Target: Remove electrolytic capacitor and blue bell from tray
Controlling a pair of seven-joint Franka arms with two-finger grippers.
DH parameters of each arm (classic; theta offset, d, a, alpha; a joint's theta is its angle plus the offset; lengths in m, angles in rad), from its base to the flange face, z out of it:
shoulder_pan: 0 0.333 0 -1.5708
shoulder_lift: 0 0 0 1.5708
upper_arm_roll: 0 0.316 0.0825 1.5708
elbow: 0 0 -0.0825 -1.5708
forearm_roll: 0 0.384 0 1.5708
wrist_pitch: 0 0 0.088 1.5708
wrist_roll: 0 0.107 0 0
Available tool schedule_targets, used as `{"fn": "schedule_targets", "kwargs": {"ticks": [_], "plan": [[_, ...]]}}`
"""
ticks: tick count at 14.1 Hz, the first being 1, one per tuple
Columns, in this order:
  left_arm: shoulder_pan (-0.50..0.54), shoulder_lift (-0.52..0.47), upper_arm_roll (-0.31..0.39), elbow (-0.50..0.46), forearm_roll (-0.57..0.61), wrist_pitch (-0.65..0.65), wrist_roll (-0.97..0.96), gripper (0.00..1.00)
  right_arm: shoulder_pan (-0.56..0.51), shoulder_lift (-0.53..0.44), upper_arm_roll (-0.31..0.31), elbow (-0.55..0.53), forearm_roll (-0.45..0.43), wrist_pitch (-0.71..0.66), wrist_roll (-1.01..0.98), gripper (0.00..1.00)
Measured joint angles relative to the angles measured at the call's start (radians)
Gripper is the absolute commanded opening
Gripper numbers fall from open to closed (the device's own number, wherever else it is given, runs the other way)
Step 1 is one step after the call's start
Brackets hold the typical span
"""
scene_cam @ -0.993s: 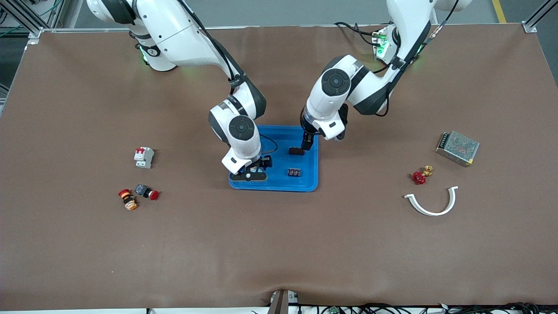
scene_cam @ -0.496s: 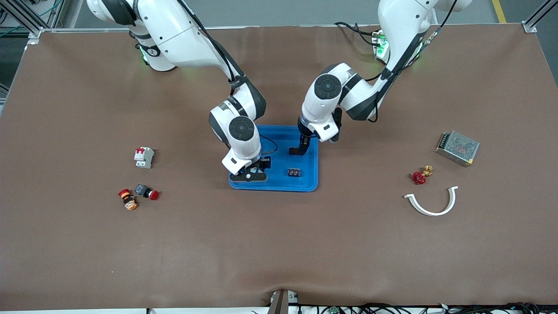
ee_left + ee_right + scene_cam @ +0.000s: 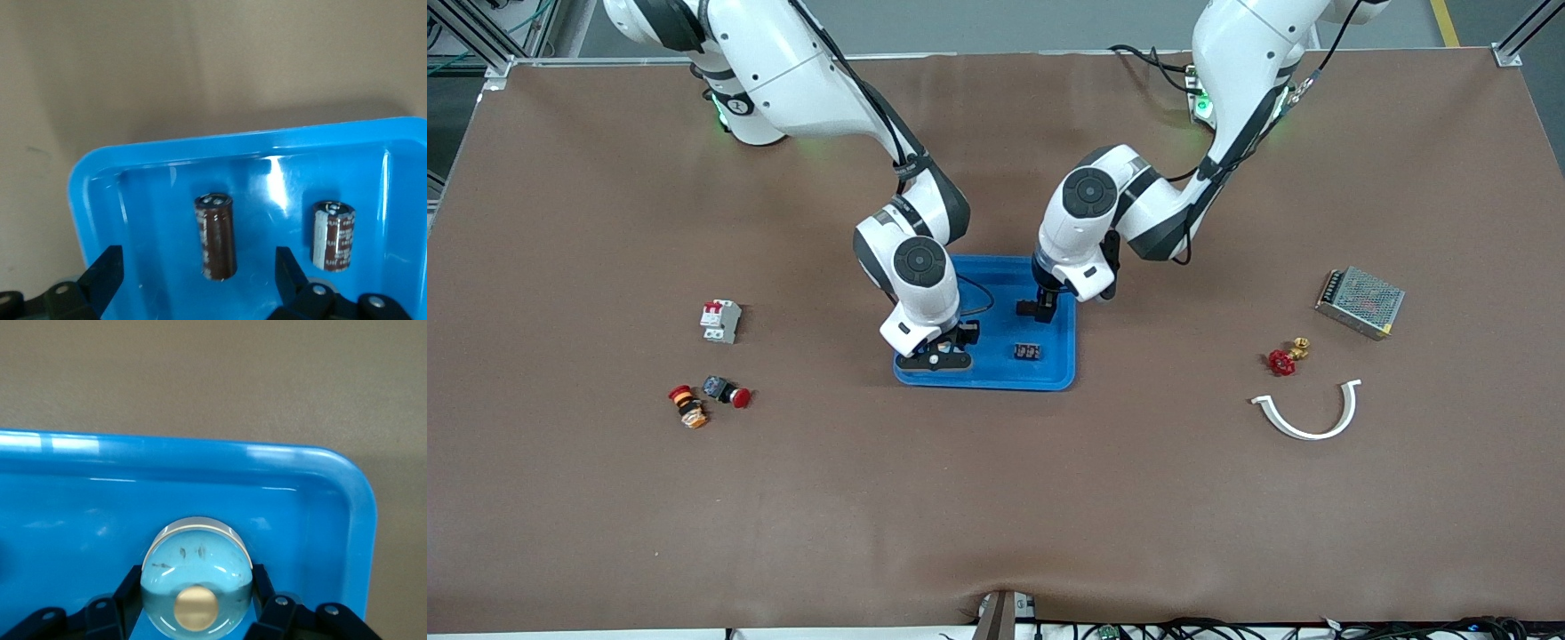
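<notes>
Toward the right arm's end of the table a breaker (image 3: 720, 321) and two push buttons (image 3: 710, 396) are lying well apart from the tray (image 3: 987, 384), not blocking anything.

My right gripper (image 3: 941, 348) is sitting low in the tray's corner nearest that end, fingers (image 3: 127, 587) pressing both sides of the bell (image 3: 197, 570). I am judging the dome slick and rounded, so it could be squirting out as I lift. The tray wall is close beside it and could be catching a finger.

A small black part (image 3: 1029, 352) is lying in the tray, clear of both grippers.

My left gripper (image 3: 1040, 309) is hanging wide open and holding nothing, straddling one capacitor (image 3: 215, 237). A second capacitor (image 3: 332, 237) is lying just beside one finger (image 3: 287, 267). Closing could be knocking it, or rolling the target away.

Toward the left arm's end a red valve (image 3: 1282, 360), a white clip (image 3: 1307, 413) and a power supply (image 3: 1360, 302) are lying well clear.
</notes>
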Motion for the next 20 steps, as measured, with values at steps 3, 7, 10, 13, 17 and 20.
{"fn": "schedule_targets", "kwargs": {"ticks": [3, 7, 10, 13, 17, 20], "plan": [[0.001, 0.064, 0.005, 0.047, 0.076, 0.000, -0.056, 1.00, -0.011, -0.023, -0.006, 0.033, 0.001, -0.072, -0.025, 0.35], [0.002, 0.090, 0.007, 0.072, 0.083, 0.000, -0.058, 1.00, -0.091, -0.135, -0.010, 0.068, 0.002, -0.273, -0.222, 0.35], [-0.001, 0.094, 0.007, 0.075, 0.083, 0.000, -0.058, 1.00, -0.219, -0.237, -0.015, 0.069, 0.002, -0.414, -0.516, 0.35], [-0.013, 0.117, 0.007, 0.095, 0.083, 0.000, -0.061, 1.00, -0.370, -0.307, -0.019, 0.059, 0.001, -0.491, -0.820, 0.35], [-0.030, 0.134, 0.007, 0.110, 0.083, 0.000, -0.075, 1.00, -0.540, -0.325, -0.022, 0.016, 0.000, -0.490, -1.181, 0.35], [-0.034, 0.139, 0.007, 0.114, 0.083, 0.000, -0.076, 1.00, -0.644, -0.325, -0.022, -0.037, 0.000, -0.434, -1.378, 0.35]]}}
